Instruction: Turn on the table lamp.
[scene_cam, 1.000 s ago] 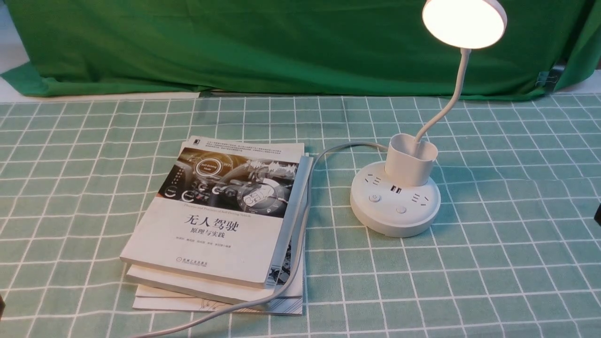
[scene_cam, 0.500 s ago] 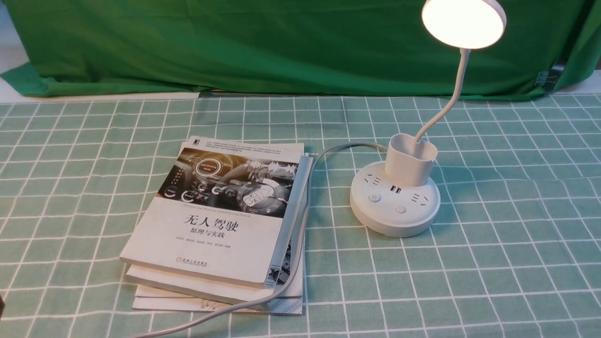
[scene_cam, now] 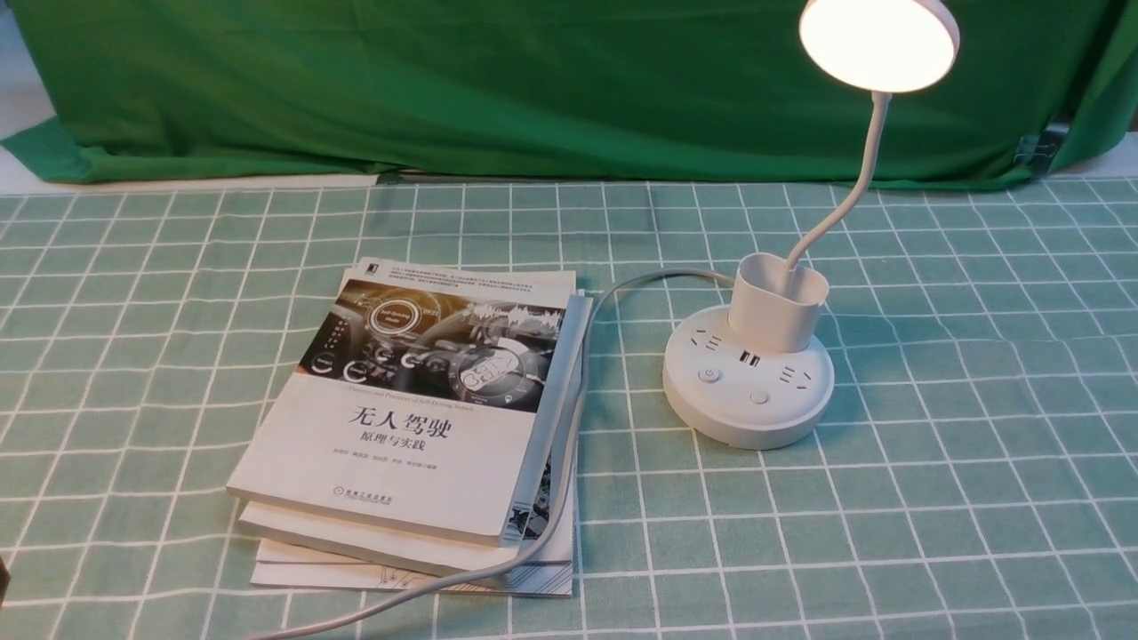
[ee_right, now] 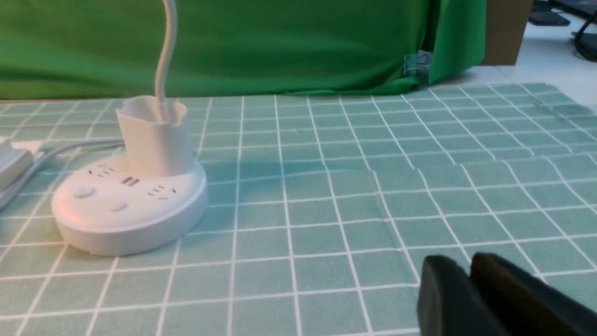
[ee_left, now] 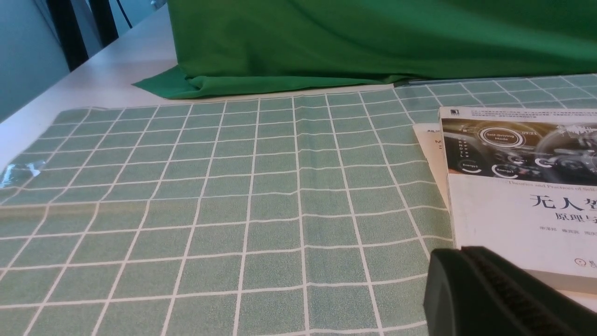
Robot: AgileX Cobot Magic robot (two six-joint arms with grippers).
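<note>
The white table lamp stands right of centre on the checked cloth, its round disc head (scene_cam: 878,40) glowing at the top. A thin neck rises from a cup-shaped holder (scene_cam: 779,302) on the puck base (scene_cam: 749,378), which carries sockets and two buttons. The base (ee_right: 128,205) also shows in the right wrist view. Neither gripper appears in the front view. My right gripper (ee_right: 468,268) is part open, empty, low over the cloth and well away from the base. My left gripper (ee_left: 461,254) is shut, empty, beside the top book's near corner.
A stack of books (scene_cam: 418,418) lies left of the lamp, with the lamp's white cord (scene_cam: 569,444) running along and over its right edge toward the front. Green backdrop cloth (scene_cam: 498,89) hangs at the table's far side. A clip (ee_right: 416,63) holds it at the right.
A dark shape at the right edge of the front view one second ago has gone out of frame. The lamp stays lit; nothing else on the table has moved.
</note>
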